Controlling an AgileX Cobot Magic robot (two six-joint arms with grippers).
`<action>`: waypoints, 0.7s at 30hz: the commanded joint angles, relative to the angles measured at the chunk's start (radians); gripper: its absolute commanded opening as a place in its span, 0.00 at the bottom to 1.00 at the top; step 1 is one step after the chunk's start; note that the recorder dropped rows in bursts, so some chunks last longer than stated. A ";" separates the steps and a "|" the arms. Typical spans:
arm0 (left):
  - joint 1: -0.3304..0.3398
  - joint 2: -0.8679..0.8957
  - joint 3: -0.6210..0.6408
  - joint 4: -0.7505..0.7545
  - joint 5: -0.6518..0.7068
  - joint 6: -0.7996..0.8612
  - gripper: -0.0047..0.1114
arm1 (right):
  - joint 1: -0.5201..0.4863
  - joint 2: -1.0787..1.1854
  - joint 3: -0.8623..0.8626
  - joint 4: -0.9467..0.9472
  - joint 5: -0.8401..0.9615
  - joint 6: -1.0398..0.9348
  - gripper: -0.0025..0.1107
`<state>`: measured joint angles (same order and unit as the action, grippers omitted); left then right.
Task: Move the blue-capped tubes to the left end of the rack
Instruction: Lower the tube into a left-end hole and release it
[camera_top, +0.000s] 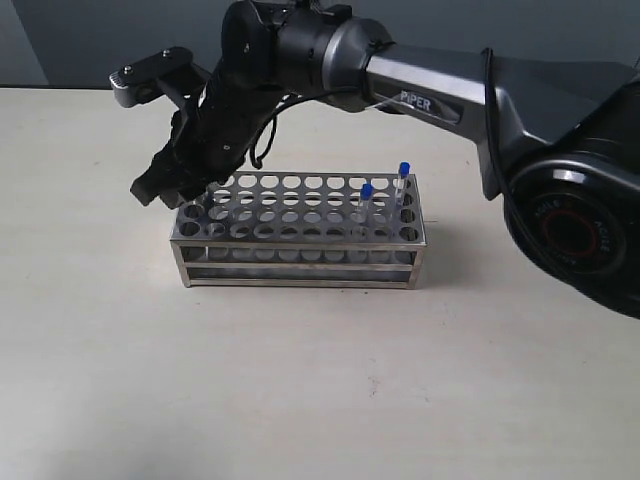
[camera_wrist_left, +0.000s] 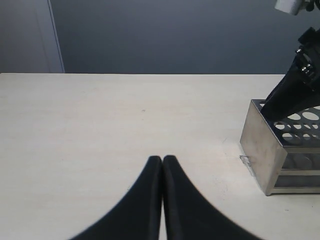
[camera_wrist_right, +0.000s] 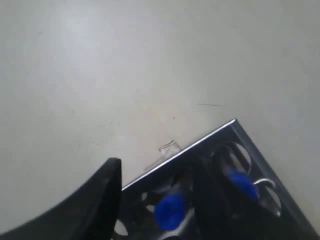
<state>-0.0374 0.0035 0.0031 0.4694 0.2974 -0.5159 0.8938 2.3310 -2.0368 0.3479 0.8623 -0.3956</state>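
The right arm (camera_top: 330, 50) reaches across the rack (camera_top: 300, 255) and tips down steeply, putting the right jaws over the rack's left end. They are spread apart around one blue cap (camera_wrist_right: 170, 210), with a second cap (camera_wrist_right: 243, 182) just beside it. Two more tubes (camera_top: 366, 195) (camera_top: 403, 175) stand upright at the right end, well apart from those jaws along the rack's length. The left jaws are pressed closed, raised over the table (camera_wrist_left: 100, 125), left of the rack
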 joint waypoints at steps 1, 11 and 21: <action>-0.006 -0.004 -0.003 -0.001 -0.007 -0.001 0.05 | 0.004 -0.047 -0.002 -0.030 0.030 0.011 0.43; -0.006 -0.004 -0.003 -0.001 -0.007 -0.001 0.05 | 0.002 -0.178 -0.002 -0.365 0.144 0.192 0.43; -0.006 -0.004 -0.003 -0.001 -0.007 -0.001 0.05 | 0.002 -0.214 0.009 -0.597 0.359 0.276 0.43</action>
<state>-0.0374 0.0035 0.0031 0.4694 0.2974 -0.5159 0.8997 2.1291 -2.0368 -0.1738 1.1867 -0.1617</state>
